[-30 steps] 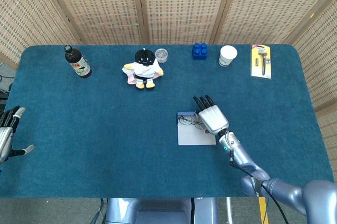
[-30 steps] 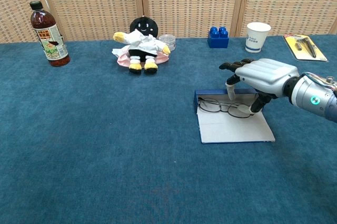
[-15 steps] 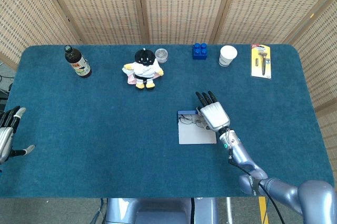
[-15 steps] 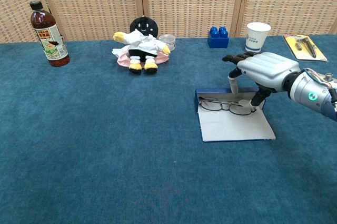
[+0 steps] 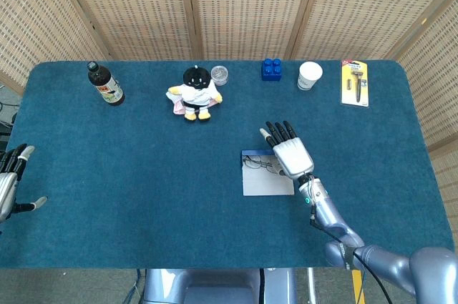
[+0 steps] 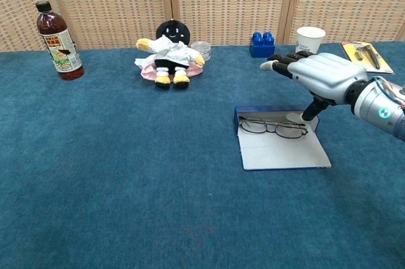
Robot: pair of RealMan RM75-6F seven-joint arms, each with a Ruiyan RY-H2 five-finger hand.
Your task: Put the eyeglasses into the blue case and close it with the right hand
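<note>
The blue case [image 6: 281, 145] is lying open on the blue-carpeted worktop [image 6: 126, 174], its pale inner face showing and a low blue wall standing along the far edge. The eyeglasses [image 6: 273, 128] are sitting inside the case, folded, lenses close to that far wall. The right hand [image 6: 316, 76] is hovering above the far right part of the case, palm down, fingers [image 6: 278, 65] stretched forward and apart, holding nothing; the thumb is pointing down toward the case's right end, just beside the right end of the eyeglasses, and whether it is touching the case cannot be told. In the head view the same hand [image 5: 290, 152] is covering the right side of the case [image 5: 266, 181]. The left hand [image 5: 11, 184] is showing only at the left edge of the head view, off the worktop, fingers spread and empty. Along the far edge, a dark sauce bottle [image 6: 57, 41] with a black cap is standing at left; its label carries print too small to read. A plush doll [image 6: 169, 54] with a black head and white shirt is sitting near the middle, a small clear jar [image 6: 201, 50] just behind it. A blue toy brick [image 6: 262, 45] and a white paper cup [image 6: 309, 43] with faint blue marking, unreadable, are standing further right. A razor in yellow blister packaging [image 5: 355, 83] is lying at the far right; its text is illegible.
</note>
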